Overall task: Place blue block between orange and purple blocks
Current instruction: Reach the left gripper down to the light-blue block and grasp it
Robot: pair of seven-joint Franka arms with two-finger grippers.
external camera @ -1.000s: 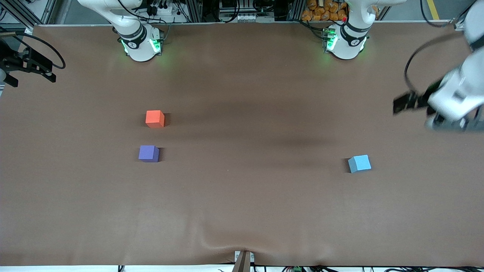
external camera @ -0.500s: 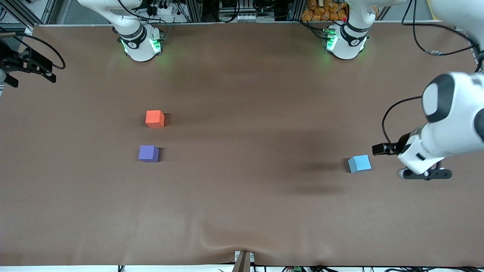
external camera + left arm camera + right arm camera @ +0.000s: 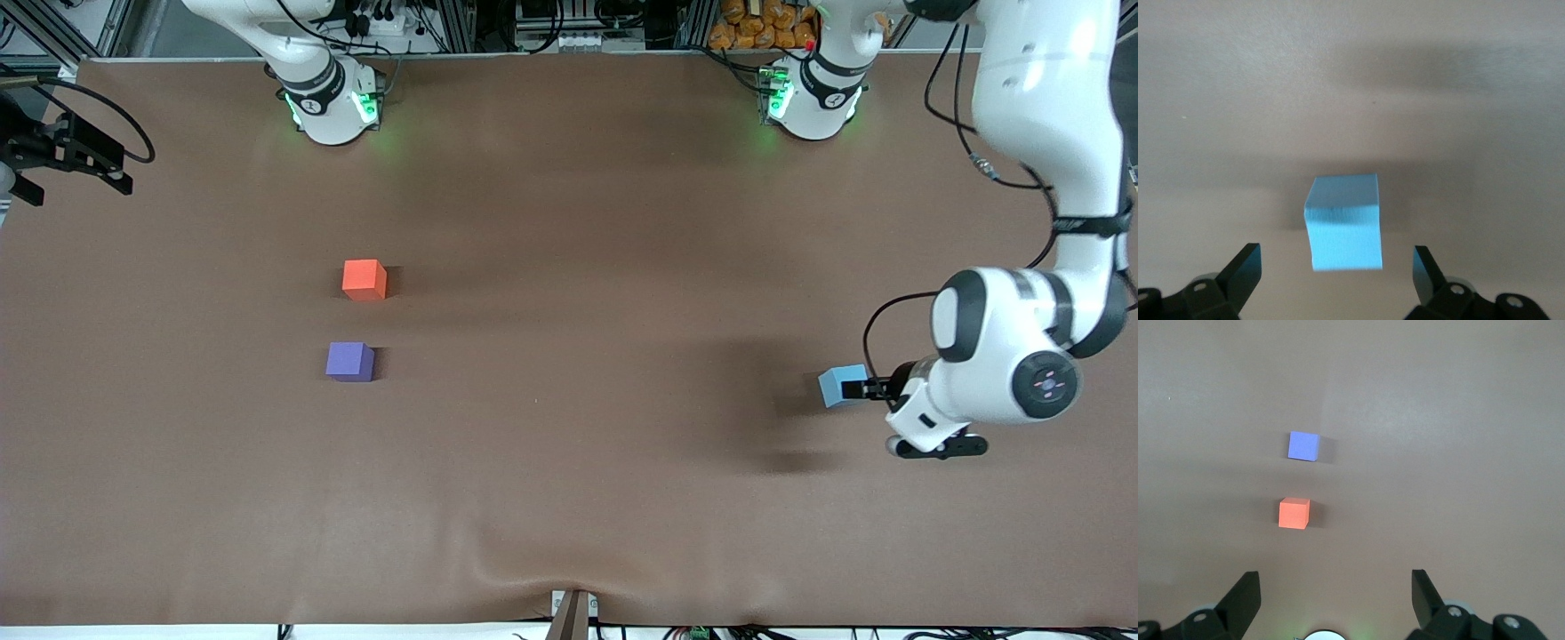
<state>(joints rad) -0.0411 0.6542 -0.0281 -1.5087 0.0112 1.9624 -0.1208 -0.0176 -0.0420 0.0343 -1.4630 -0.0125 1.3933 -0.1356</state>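
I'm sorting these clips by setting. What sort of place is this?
Probably a robotics lab bench: two arm bases bolted along a brown-covered table, cables and metal framing at its edge, and only a blue block, orange block and purple block laid out.

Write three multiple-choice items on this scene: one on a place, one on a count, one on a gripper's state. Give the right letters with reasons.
1. Where is the blue block?
A. toward the left arm's end of the table
B. between the orange and purple blocks
C. stacked on the purple block

2. How many blocks lie on the table?
A. two
B. three
C. four

3. How is the left gripper?
A. shut on the blue block
B. open, fingers still above the blue block without touching it
C. shut over the orange block

Answers:
1 A: it sits apart from the orange block and purple block.
2 B: orange, purple, blue.
3 B: the left wrist view shows gaps on both sides.
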